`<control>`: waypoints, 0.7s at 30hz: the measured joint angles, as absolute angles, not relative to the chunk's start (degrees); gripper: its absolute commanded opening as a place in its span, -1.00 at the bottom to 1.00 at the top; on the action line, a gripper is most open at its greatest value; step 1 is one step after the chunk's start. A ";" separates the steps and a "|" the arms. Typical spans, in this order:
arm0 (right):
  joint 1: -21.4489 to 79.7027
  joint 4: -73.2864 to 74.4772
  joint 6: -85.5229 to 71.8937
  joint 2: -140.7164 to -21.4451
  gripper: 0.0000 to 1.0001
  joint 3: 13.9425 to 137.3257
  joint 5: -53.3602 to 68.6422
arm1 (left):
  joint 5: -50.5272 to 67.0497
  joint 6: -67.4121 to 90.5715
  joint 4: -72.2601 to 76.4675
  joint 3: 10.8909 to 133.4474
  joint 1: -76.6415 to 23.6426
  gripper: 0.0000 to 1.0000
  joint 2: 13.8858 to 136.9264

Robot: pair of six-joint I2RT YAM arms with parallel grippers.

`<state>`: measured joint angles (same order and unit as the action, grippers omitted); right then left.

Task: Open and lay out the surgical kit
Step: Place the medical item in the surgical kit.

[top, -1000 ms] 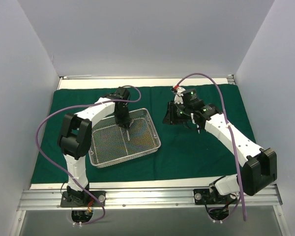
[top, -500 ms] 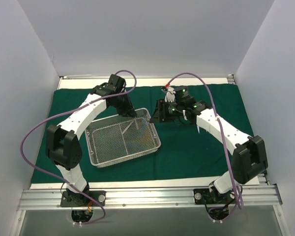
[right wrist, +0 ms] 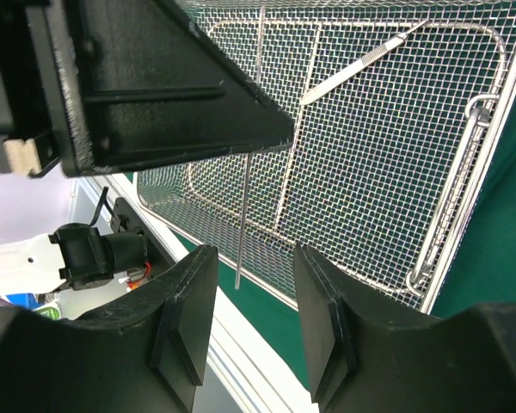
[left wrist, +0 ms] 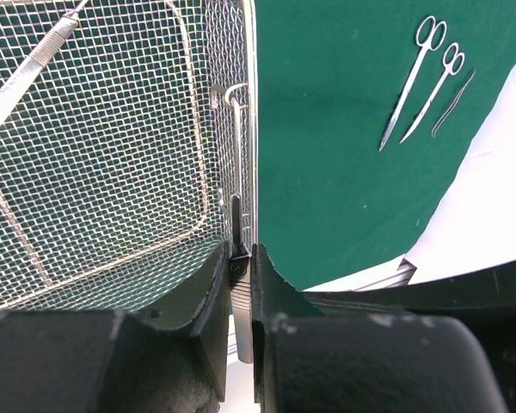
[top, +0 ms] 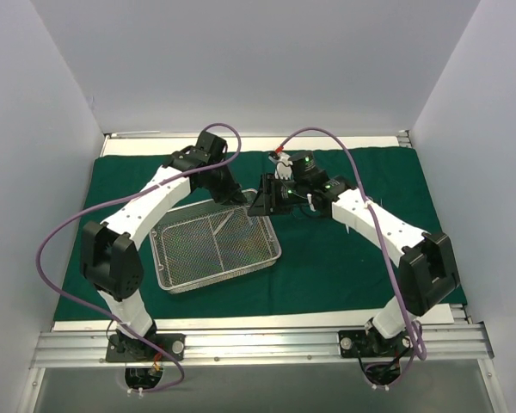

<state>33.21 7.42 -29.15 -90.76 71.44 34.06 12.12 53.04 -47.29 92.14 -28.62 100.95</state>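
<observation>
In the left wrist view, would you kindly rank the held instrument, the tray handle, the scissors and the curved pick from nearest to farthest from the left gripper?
1. The slim instrument, clamped in the left gripper.
2. The tray handle, just ahead at centre.
3. The scissors and the curved pick, upper right on the cloth: too close to call.

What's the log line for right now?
left gripper: shut on slim instrument at tray edge | right gripper: open, empty, near left gripper | tray: one flat tool inside | cloth: two scissors laid out
</observation>
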 measured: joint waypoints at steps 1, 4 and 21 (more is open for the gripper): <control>33.21 7.42 -29.19 -90.89 -0.20 71.44 34.04 | 12.08 53.28 -47.29 92.14 -28.73 -0.95 100.95; 33.34 7.07 -29.61 -91.64 -0.23 71.44 34.04 | 11.97 53.65 -47.24 92.14 -28.84 -0.95 100.95; 33.87 6.59 -29.78 -97.10 -0.74 74.52 36.58 | 11.38 53.78 -46.85 92.14 -29.58 -0.95 101.34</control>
<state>33.87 6.59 -29.78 -97.10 74.52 36.58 11.38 53.78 -46.85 92.14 -29.58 101.34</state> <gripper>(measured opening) 0.160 0.175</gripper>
